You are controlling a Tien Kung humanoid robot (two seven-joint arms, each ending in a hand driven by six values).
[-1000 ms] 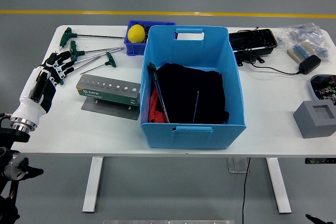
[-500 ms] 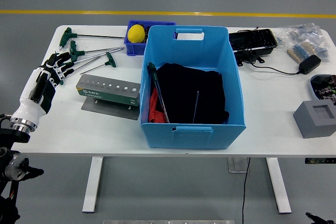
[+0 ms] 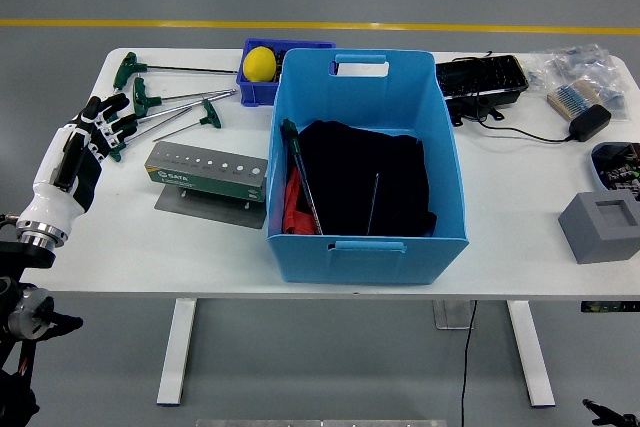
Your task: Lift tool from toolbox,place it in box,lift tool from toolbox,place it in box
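Left hand (image 3: 88,137) hovers open at the tabletop's (image 3: 130,237) left edge — the T-handle keys (image 3: 170,102) lie just right of its fingertips, shafts running rightward toward the blue box (image 3: 366,247). One key (image 3: 300,182) already sits inside. The toolbox (image 3: 207,171) rests between — tight quarters there.

Left hand (image 3: 88,142) is hovering over the table's (image 3: 120,237) left edge, fingers spread, holding nothing. T-handle wrenches (image 3: 165,99) are lying just beyond its fingertips. Tool holder (image 3: 207,170) is sitting to its right; blue box (image 3: 365,162) is standing farther right, with dark cloth (image 3: 365,182) and a tool (image 3: 300,182) lying inside.
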